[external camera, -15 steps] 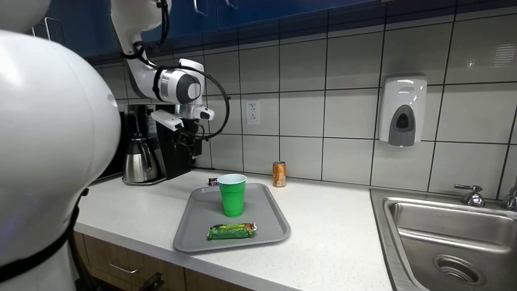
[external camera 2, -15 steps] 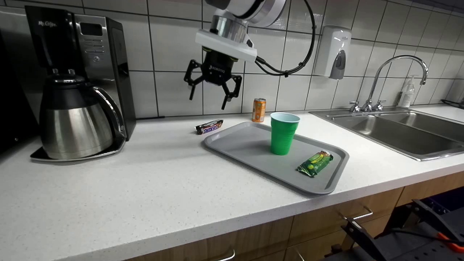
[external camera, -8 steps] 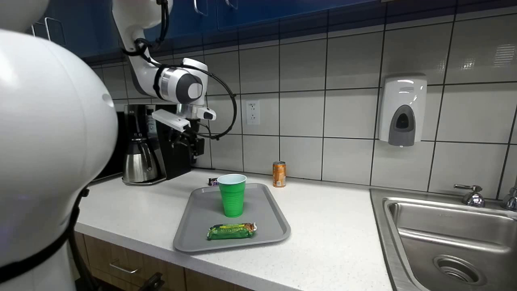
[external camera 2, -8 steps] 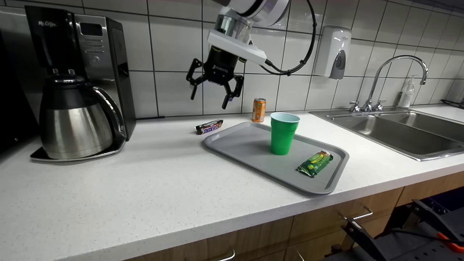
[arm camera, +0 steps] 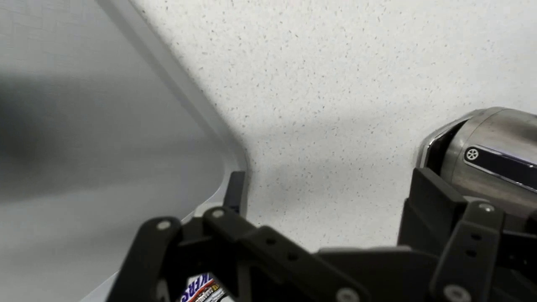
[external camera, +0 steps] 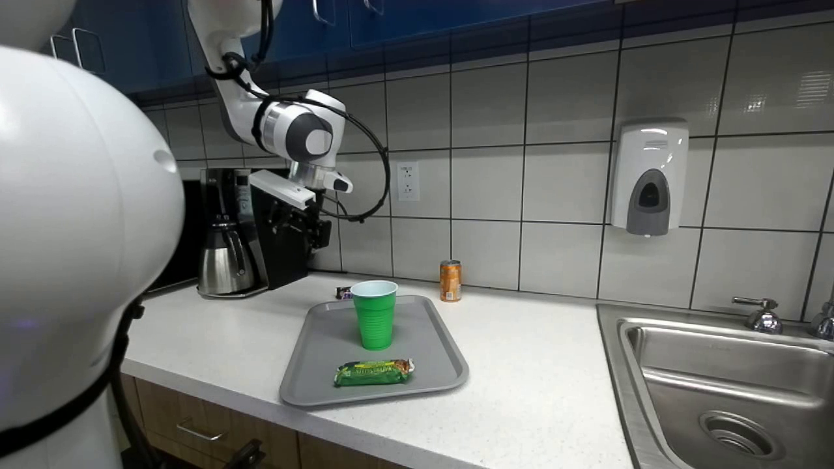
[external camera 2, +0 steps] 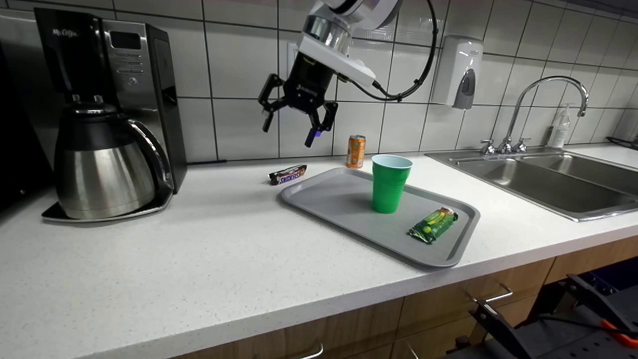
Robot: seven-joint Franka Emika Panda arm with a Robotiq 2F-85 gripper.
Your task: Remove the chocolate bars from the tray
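A chocolate bar in a green wrapper (external camera: 374,372) (external camera 2: 433,225) lies flat on the grey tray (external camera: 305,383) (external camera 2: 334,197) in both exterior views, near the tray's front end. A dark Snickers bar (external camera 2: 288,175) lies on the counter beside the tray; it is partly behind the cup in an exterior view (external camera: 343,293). Its edge shows in the wrist view (arm camera: 205,289), mostly hidden by a finger. My gripper (external camera 2: 288,131) is open and empty, tilted, high above the counter near the Snickers bar. In the wrist view the jaws (arm camera: 331,193) stand wide apart, over counter beside the tray's corner (arm camera: 126,126).
A green cup (external camera: 376,319) (external camera 2: 391,184) stands upright on the tray beside the green bar. An orange can (external camera: 450,281) (external camera 2: 356,151) stands near the tiled wall. A coffee maker with steel carafe (external camera 2: 107,169) stands at one side. A sink (external camera: 717,391) lies at the other side.
The arm has shifted a little toward the sink side, and the wrist has tilted more. The gripper stays open. The bars, tray and cup have not moved.
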